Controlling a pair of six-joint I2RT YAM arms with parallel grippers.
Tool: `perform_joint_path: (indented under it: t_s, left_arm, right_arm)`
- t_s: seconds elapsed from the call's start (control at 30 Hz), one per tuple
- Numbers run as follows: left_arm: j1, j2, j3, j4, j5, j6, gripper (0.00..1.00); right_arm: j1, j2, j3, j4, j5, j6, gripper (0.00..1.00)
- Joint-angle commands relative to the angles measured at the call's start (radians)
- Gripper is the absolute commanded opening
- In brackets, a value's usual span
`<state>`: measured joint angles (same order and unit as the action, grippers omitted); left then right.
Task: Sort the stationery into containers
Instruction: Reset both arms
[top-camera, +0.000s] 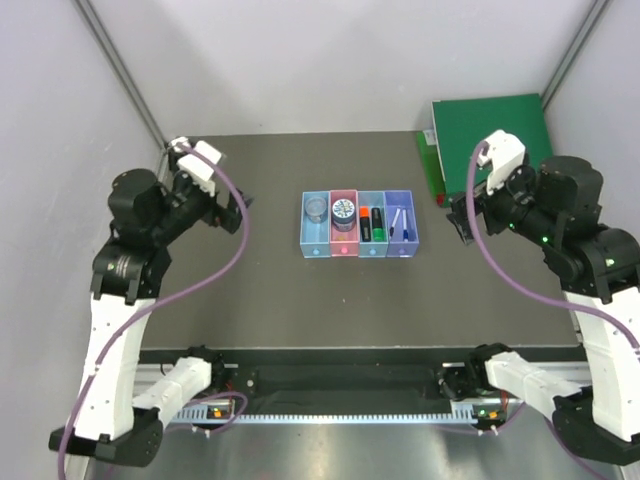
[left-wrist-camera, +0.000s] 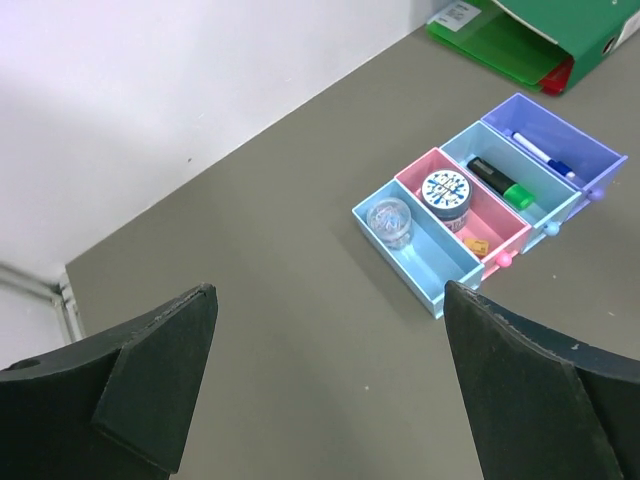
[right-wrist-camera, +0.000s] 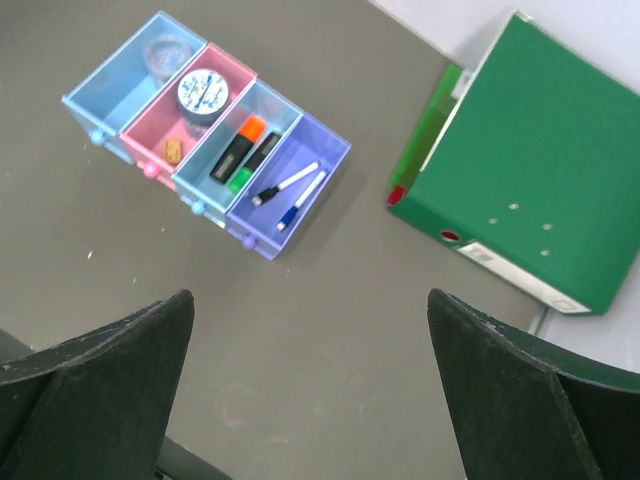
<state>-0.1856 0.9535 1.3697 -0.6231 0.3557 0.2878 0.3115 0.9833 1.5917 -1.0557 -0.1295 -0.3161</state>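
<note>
The containers, four joined bins (top-camera: 318, 250), stand mid-table. The left light blue bin holds a clear jar (top-camera: 317, 209). The pink bin holds a blue tin (top-camera: 343, 210) and a tiny orange block (right-wrist-camera: 173, 151). The third bin holds the orange-capped (top-camera: 365, 222) and green-capped (top-camera: 378, 224) highlighters. The purple bin holds two white pens (top-camera: 402, 223). My left gripper (top-camera: 240, 205) is open and empty, raised left of the bins. My right gripper (top-camera: 460, 222) is open and empty, raised right of them. In the wrist views, the left gripper (left-wrist-camera: 328, 290) and the right gripper (right-wrist-camera: 308, 300) show only bare table between the jaws.
A large green binder (top-camera: 488, 130) lies at the back right corner, also in the right wrist view (right-wrist-camera: 530, 170) and the left wrist view (left-wrist-camera: 560, 30). White walls close in the table on three sides.
</note>
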Motion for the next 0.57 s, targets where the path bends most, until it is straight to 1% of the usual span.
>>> perform_joint_path:
  t_s: [0.0,0.13,0.27,0.53]
  left_arm:
    - [0.078,-0.015,-0.015,-0.095,0.126,-0.058,0.99]
    - [0.121,-0.018,-0.035,-0.087,0.201,-0.105,0.99]
    - [0.147,-0.009,-0.047,-0.05,0.212,-0.141,0.99]
    - [0.166,0.022,-0.02,-0.046,0.215,-0.142,0.99]
  right_arm:
    - [-0.014,-0.024,0.089,0.023,0.06,0.032,1.0]
    - [-0.014,-0.049,0.079,0.026,0.047,0.015,1.0]
    - [-0.012,-0.058,0.08,0.031,0.067,0.012,1.0]
    - [-0.012,-0.06,0.074,0.037,0.076,0.017,1.0]
